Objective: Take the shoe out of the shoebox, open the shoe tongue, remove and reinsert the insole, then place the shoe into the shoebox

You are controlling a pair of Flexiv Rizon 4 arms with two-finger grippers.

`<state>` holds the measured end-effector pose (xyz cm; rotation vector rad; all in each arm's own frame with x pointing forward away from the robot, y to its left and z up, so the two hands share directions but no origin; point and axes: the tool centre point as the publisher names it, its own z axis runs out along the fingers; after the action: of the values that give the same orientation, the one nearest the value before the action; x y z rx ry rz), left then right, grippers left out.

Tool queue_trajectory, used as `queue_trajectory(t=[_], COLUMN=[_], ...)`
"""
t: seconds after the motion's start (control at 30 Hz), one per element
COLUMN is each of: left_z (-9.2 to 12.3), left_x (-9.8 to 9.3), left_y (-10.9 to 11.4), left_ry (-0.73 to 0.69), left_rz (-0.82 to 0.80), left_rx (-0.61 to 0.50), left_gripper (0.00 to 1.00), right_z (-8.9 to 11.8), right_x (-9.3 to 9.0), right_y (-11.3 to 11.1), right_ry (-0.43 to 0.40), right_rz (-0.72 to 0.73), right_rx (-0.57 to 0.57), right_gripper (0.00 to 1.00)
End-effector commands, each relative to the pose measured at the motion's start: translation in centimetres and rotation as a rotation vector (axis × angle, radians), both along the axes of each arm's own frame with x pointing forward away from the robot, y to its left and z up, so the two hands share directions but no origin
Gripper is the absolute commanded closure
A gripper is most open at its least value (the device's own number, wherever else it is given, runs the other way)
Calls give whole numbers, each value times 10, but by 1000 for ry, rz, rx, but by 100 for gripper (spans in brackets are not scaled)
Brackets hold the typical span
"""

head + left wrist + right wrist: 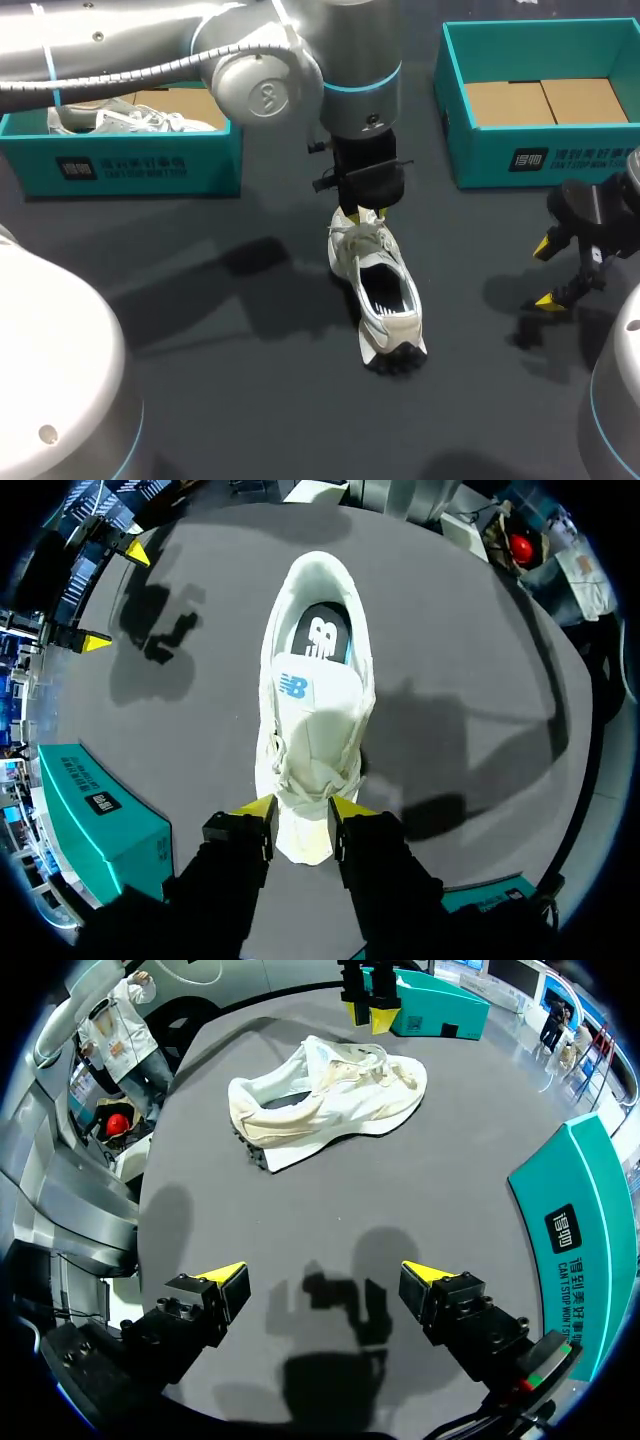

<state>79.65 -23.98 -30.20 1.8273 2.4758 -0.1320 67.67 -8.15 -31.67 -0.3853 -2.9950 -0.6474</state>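
Observation:
A white shoe [383,290] lies on the dark table, toe pointing away from me and its black-lugged heel nearest the camera. Its tongue [305,695] stands up over the opening, and the dark insole [322,635] shows inside. My left gripper [366,212] comes straight down over the toe end. In the left wrist view its yellow fingertips [255,806] hover above the toe of the shoe [312,710]. My right gripper [549,273] hangs open and empty to the right of the shoe [330,1095], well apart from it, its tips spread wide [325,1282].
A teal shoebox [130,165] at the back left holds another white shoe [130,120]. A second teal shoebox [470,130] at the back right shows only its cardboard floor. Bare table surrounds the shoe.

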Motion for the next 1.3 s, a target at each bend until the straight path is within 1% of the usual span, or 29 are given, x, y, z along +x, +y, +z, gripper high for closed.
queue_trajectory(t=[0.03, 0.23, 0.3, 0.4, 0.53, 0.63, 0.83, 0.93, 1.07, 1.23, 1.3], left_z=[2, -10, -15, -24, -39, -39, -12, -7, -19, -44, -47], left_x=[-9, -32, -40, -52, -65, -68, -59, -58, -62, -72, -75], left_y=[5, 1, -1, -4, -7, -7, -3, -5, -11, -18, -17], left_ry=[6, 36, 48, 81, 109, 125, 75, 61, 66, 88, 100], left_rz=[-18, -67, -78, -91, -101, -105, -97, -96, -102, -112, -119], left_rx=[-13, -8, -12, -22, -20, -26, -75, -81, -71, -35, -32], left_gripper=[69, 72, 75, 77, 77, 80, 78, 76, 75, 75, 75], right_z=[0, 0, 0, 0, 0, 0, 0, 0, 0, 0, 0], right_x=[-2, -2, -2, -2, -2, -2, -2, -2, -2, -2, -2], right_y=[0, 0, 0, 0, 0, 0, 0, 0, 0, 0, 0], right_ry=[-3, -3, -3, -3, -3, -3, -3, -3, -3, -3, -3], right_rz=[-1, -1, -1, -1, -1, -1, -1, -1, -1, -1, -1], right_rx=[-1, -1, -1, -1, -1, -1, -1, -1, -1, -1, -1], right_gripper=[0, 0, 0, 0, 0, 0, 0, 0, 0, 0, 0])
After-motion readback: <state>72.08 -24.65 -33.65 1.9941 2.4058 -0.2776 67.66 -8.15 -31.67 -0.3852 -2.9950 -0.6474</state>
